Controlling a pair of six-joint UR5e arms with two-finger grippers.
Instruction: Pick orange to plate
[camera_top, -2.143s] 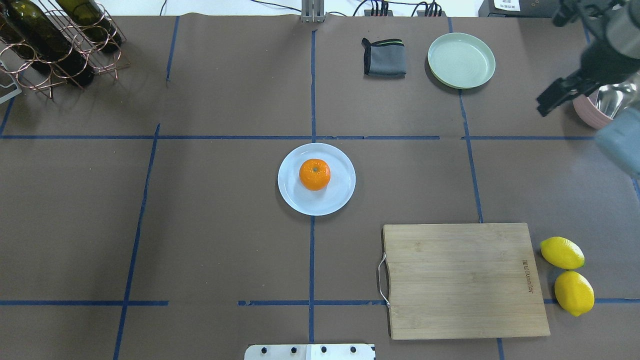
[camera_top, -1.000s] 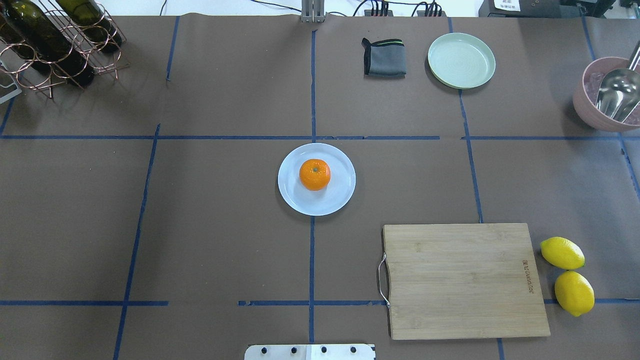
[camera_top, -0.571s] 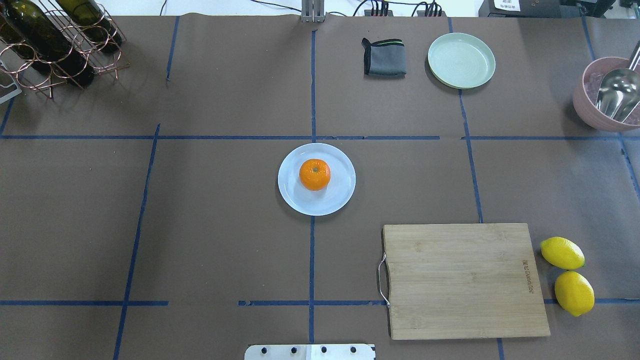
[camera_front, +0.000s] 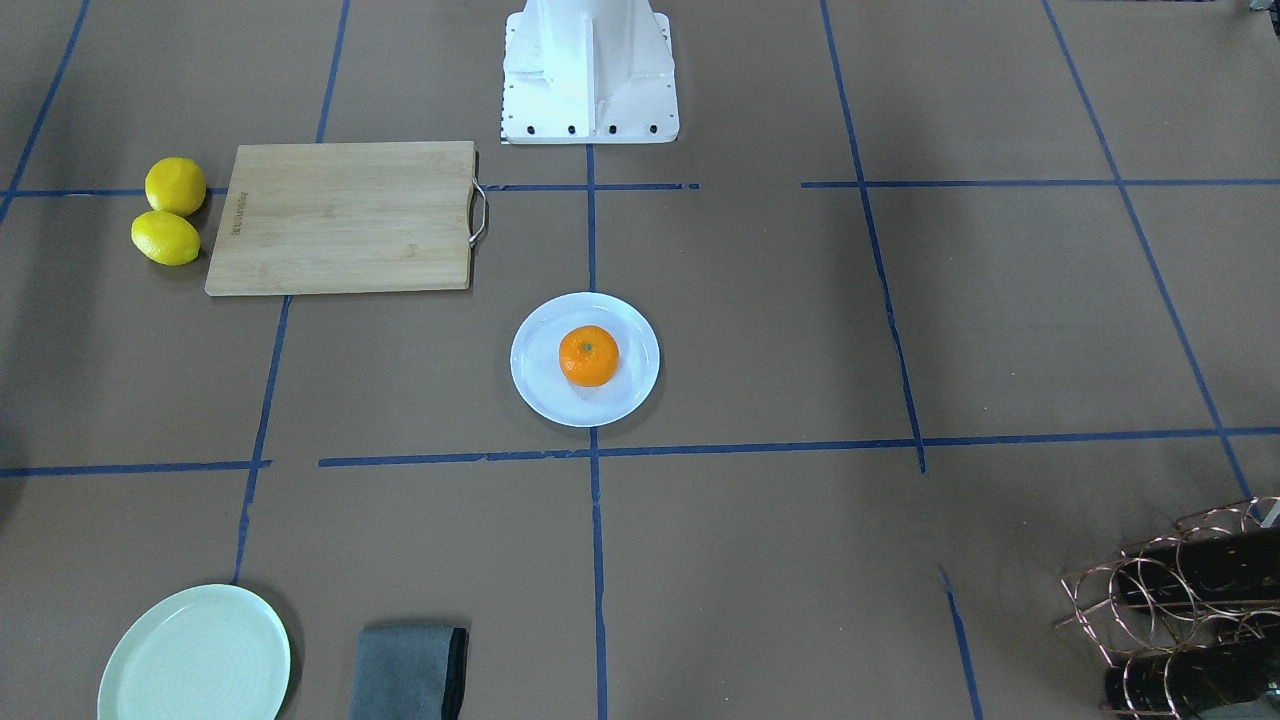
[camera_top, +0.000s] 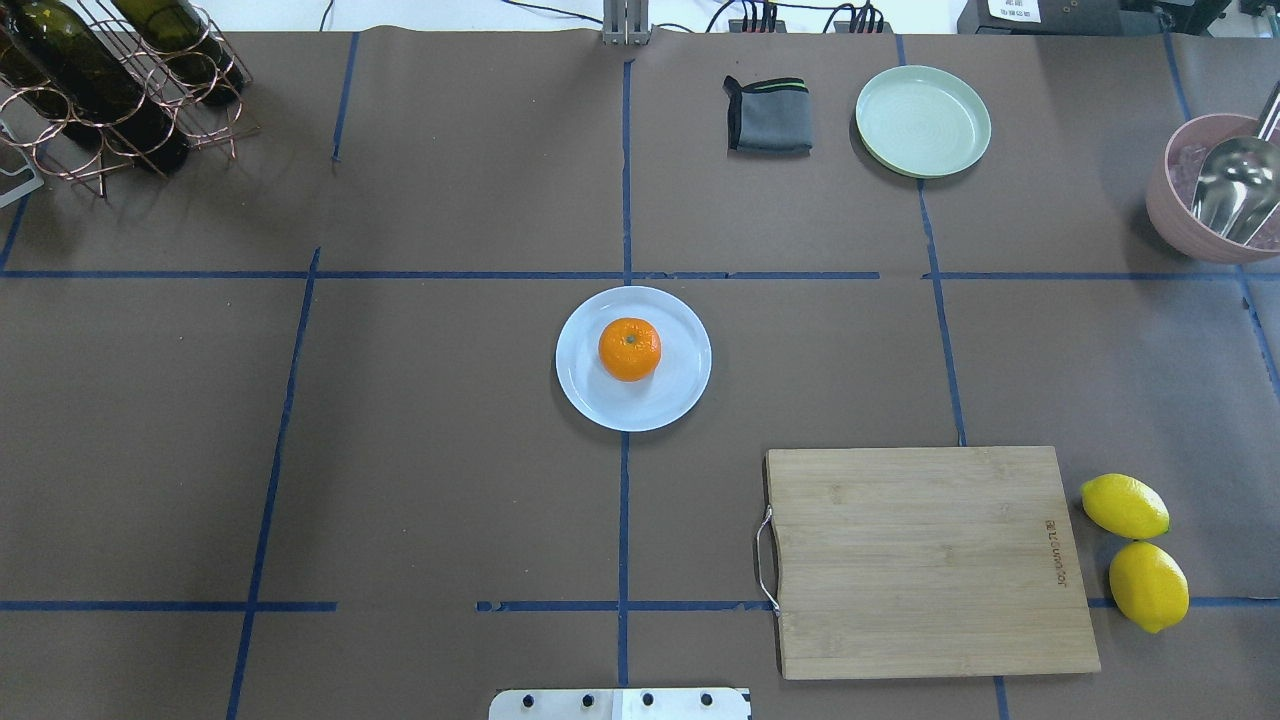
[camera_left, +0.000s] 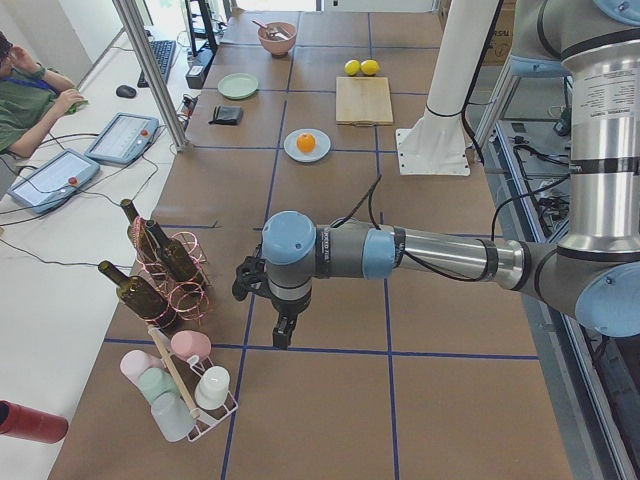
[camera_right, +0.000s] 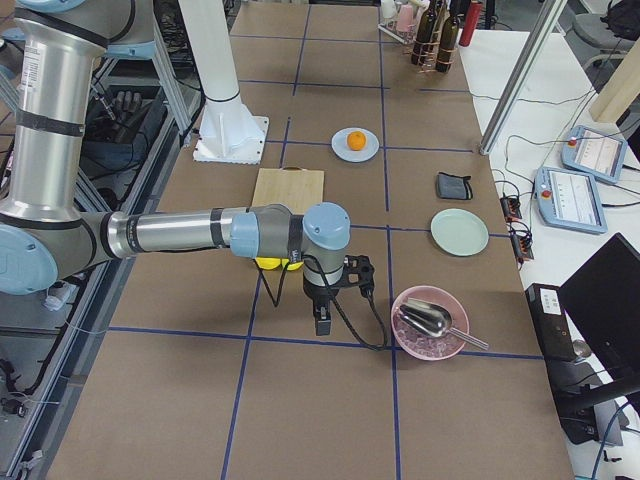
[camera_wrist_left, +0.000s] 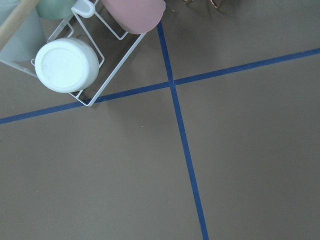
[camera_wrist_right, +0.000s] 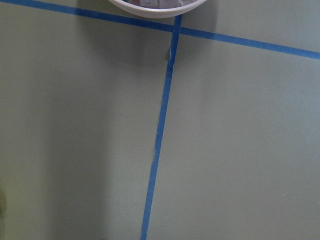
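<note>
The orange (camera_top: 630, 349) sits on the white plate (camera_top: 681, 392) near the table's middle, a little toward the plate's far side; the front-facing view shows the orange (camera_front: 588, 356) on the same plate (camera_front: 540, 392). Neither arm reaches into the overhead or front-facing views. My left gripper (camera_left: 283, 335) hangs over the table's left end near the bottle rack, far from the plate. My right gripper (camera_right: 320, 322) hangs at the right end beside the pink bowl. Both show only in the side views, so I cannot tell whether they are open or shut.
A wooden cutting board (camera_top: 925, 560) lies at the near right with two lemons (camera_top: 1124, 505) beside it. A mint-green plate (camera_top: 922, 120) and a grey cloth (camera_top: 768, 115) lie at the back. A pink bowl (camera_top: 1180, 228) holds a metal scoop. A bottle rack (camera_top: 100, 90) and a cup rack (camera_left: 180, 385) stand at the left.
The right arm, which hung over the pink bowl at the overhead view's upper right two seconds ago, has left that view. The orange and plate have not moved.
</note>
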